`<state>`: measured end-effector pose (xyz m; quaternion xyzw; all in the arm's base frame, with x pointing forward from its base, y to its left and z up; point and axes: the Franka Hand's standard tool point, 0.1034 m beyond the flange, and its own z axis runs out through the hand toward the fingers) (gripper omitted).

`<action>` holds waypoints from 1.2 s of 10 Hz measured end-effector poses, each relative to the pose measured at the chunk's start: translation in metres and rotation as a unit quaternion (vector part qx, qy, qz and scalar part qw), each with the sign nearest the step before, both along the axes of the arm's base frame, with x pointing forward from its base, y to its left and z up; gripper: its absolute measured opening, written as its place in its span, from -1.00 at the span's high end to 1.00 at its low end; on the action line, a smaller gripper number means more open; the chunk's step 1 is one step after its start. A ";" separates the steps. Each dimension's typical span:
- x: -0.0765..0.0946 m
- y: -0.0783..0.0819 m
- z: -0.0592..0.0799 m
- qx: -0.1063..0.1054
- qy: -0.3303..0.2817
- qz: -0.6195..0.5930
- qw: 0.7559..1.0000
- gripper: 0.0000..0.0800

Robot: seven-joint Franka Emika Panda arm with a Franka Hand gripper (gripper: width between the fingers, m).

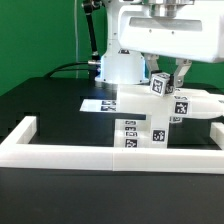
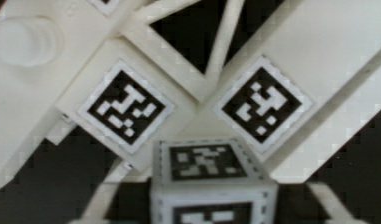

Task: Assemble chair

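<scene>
Far left: open black table in front of a green wall, and this is the most free room I have anywhere.
Left edge: the border frame turns a corner here and runs along the whole front, fencing off the near side.
Left of centre: the marker board lies flat on the table, just beside the chair parts.
Behind it: my base stands at the back, with a black cable leading off to the exterior view's left.
Centre: the chair sits inside the frame, near the front rail. Its tagged blocks stand upright and a long white piece reaches toward the exterior view's right.
Above the chair: my gripper is right at the top of it, against a small tagged block. Whether my fingers are apart or clamped, I can't tell.
Wrist view: it's crowded, with two tagged faces tilted like diamonds, a third tag below, and white bars close on both sides.
Right edge: the frame's other arm lies near the chair's long piece, so it's tight there.
</scene>
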<state>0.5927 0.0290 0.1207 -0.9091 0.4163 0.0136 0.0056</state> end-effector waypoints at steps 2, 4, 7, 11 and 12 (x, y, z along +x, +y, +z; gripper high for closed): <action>0.000 0.000 0.000 0.000 -0.001 0.027 1.000 -0.53; 0.000 -0.001 0.003 0.003 -0.006 0.141 0.990 -0.61; 0.001 0.000 0.005 0.003 -0.011 0.292 0.956 -0.62; 0.001 -0.004 0.004 0.001 -0.012 0.434 0.901 -0.62; 0.001 -0.004 0.004 0.002 -0.012 0.457 0.889 -0.62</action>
